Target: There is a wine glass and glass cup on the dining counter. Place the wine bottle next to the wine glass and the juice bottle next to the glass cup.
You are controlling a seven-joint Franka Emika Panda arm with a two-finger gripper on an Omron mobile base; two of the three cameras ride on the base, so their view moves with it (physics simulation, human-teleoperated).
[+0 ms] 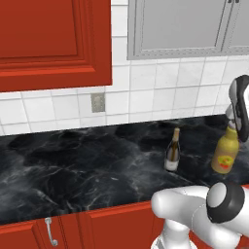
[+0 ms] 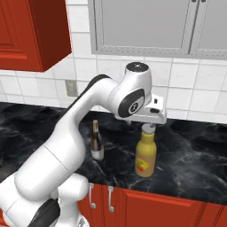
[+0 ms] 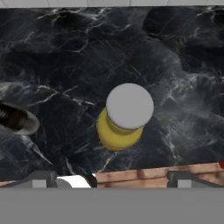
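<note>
I have the claw (image 2: 149,127) hanging directly over the juice bottle (image 2: 146,153), its jaws spread wide and pinching nothing; in the hand view the two finger tips (image 3: 43,178) sit far apart at the bottom with the bottle's pale grey cap (image 3: 130,106) centred between and beyond them, the yellow shoulder showing around it. From the right base view the hand is just above the cap, very close, though I cannot tell whether it touches. The juice bottle stands upright on the black marble bench (image 1: 73,170), near its front edge, with the yellow label and its red mark facing the cameras. Beside it, toward the robot's left and clearly apart, the wine bottle (image 1: 172,150) stands upright too, a slim dark bottle with a gold neck and pale label, also toward the front edge; in the hand view I catch only its tilted-looking dark body at the left margin. Below the bench's front edge I see red cabinet doors (image 2: 146,208) with metal handles (image 2: 91,196). Behind the bench runs a white tiled wall (image 1: 160,92) with a grey outlet plate (image 1: 98,102), and above that a red wall cabinet (image 1: 48,39) on the left and a grey one (image 1: 185,26) on the right.
</note>
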